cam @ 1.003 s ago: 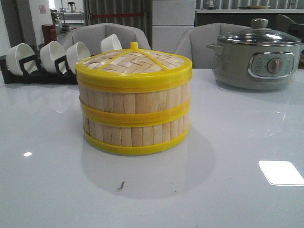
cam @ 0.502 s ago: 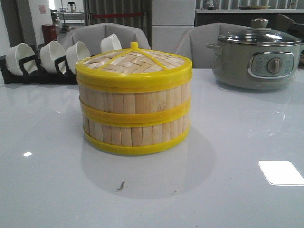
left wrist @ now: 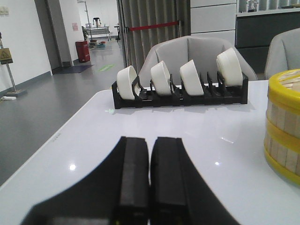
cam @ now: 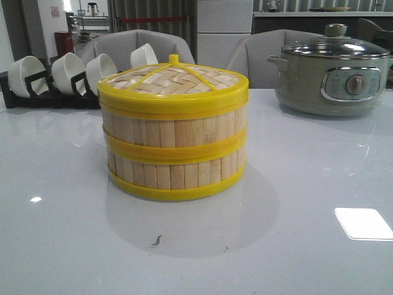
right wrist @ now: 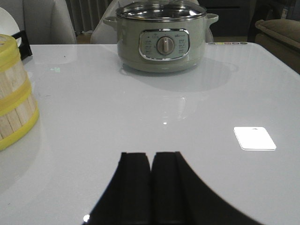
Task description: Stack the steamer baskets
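Note:
Two steamer baskets stand stacked on the white table, the upper basket on the lower basket, with the woven lid on top. The stack's edge also shows in the left wrist view and in the right wrist view. My left gripper is shut and empty, well above the table, apart from the stack. My right gripper is shut and empty, also apart from the stack. Neither gripper shows in the front view.
A grey electric pot with a glass lid stands at the back right. A black rack with several white bowls stands at the back left. Grey chairs stand behind the table.

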Tool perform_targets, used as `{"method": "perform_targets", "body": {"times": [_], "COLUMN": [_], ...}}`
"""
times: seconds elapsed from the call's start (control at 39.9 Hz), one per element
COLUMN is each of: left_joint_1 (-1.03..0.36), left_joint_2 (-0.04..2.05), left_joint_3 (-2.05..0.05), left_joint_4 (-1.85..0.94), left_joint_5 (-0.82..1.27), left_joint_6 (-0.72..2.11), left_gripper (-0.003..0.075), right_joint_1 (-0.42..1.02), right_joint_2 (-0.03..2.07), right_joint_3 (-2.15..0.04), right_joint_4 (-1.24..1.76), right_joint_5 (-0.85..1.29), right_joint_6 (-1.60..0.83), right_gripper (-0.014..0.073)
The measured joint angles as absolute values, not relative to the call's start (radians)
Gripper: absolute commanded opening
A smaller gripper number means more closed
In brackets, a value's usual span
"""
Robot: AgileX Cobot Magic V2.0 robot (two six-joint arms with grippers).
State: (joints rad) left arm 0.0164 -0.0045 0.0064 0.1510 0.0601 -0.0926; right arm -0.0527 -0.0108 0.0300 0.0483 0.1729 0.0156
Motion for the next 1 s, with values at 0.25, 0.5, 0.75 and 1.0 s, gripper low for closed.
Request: {"method": "perform_targets", "body": {"times": [0.25,0.5,0.75,1.0], "left_joint_1": [0.016,0.016,0.016,0.016], "left_joint_2": [-0.005,-0.005,-0.005,-0.005], "left_joint_3": [0.006,0.006,0.006,0.006], "left_joint_4": [0.151,0.151,0.151,0.151], "left_joint_5": [0.06,0.06,0.06,0.06], "left_joint_6": [-0.093,-0.093,-0.093,-0.093], "left_gripper": [0.0091,0.0091,0.0091,0.0091], "right_joint_1": [-0.053,-0.053,-0.053,-0.053], "right_joint_2": [-0.011,-0.011,-0.011,-0.011], "right_joint_3": [0.03,0.03,0.03,0.03], "right_joint_4": [0.1,0.1,0.101,0.103], "right_joint_5": [0.167,0.163,0.163,0.163], "right_joint_6": [-0.064,-0.067,-0.068,-0.068], "right_gripper": [0.0048,0.0048,0.0048,0.0048]}}
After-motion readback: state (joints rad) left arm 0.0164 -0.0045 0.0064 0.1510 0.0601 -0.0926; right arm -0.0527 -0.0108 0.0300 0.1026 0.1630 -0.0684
